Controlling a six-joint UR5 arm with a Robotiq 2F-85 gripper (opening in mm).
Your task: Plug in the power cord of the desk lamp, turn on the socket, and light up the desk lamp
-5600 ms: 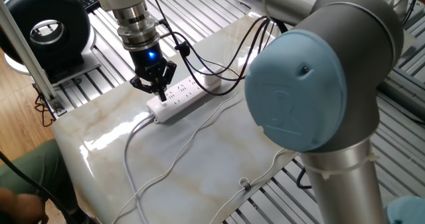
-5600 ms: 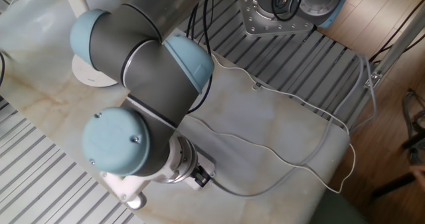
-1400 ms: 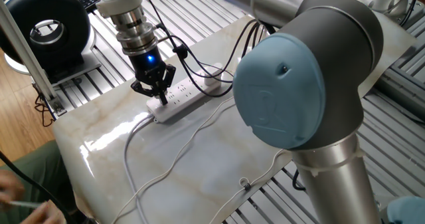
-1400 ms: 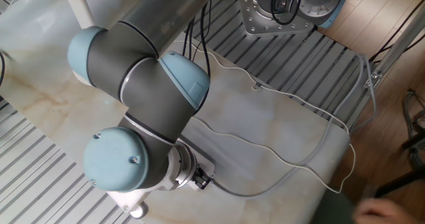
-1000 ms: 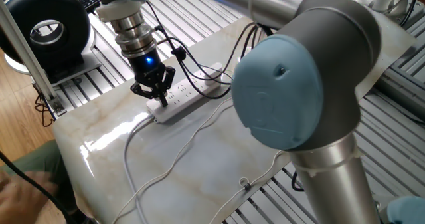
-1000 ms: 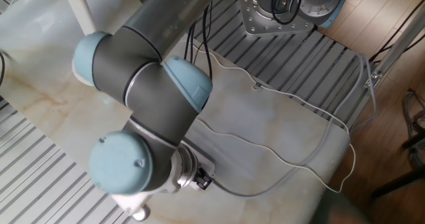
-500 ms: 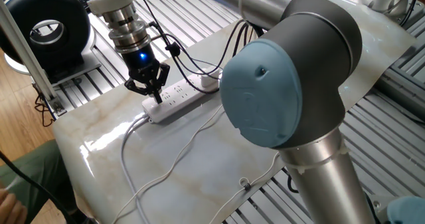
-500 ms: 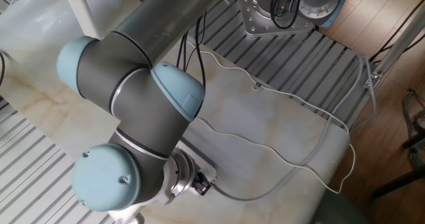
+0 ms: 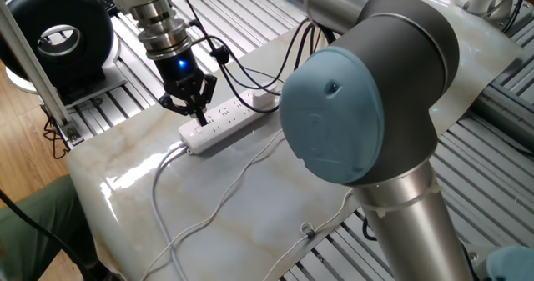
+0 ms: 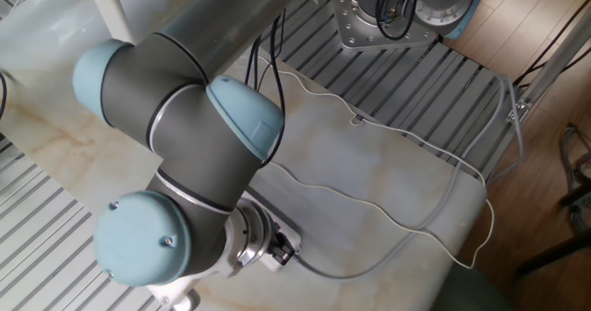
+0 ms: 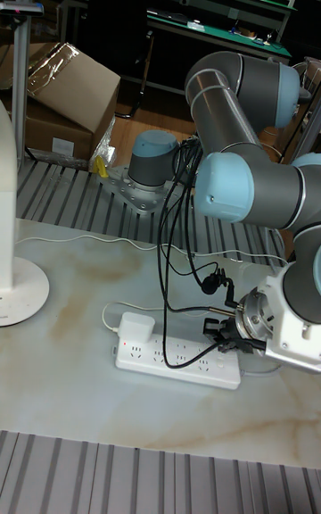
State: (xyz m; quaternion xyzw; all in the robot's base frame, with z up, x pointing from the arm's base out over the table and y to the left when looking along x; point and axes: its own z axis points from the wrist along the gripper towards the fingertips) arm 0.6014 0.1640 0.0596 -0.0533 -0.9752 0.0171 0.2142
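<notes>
In the upper left of one fixed view, the tool (image 9: 194,106) points down at a slant with its fingertips drawn close together over the near end of the socket (image 9: 224,123), probably to press the strip's button, which I cannot make out. The socket is a long white strip on the marble desk (image 9: 275,198). A boxy white plug (image 11: 136,328) sits in its far end, and the desk lamp (image 11: 20,286) stands at the left edge of the tall view.

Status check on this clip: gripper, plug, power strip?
Gripper poised over long white power strip end, apparently shut. Boxy white plug seated. Lamp's disc base nearby.
</notes>
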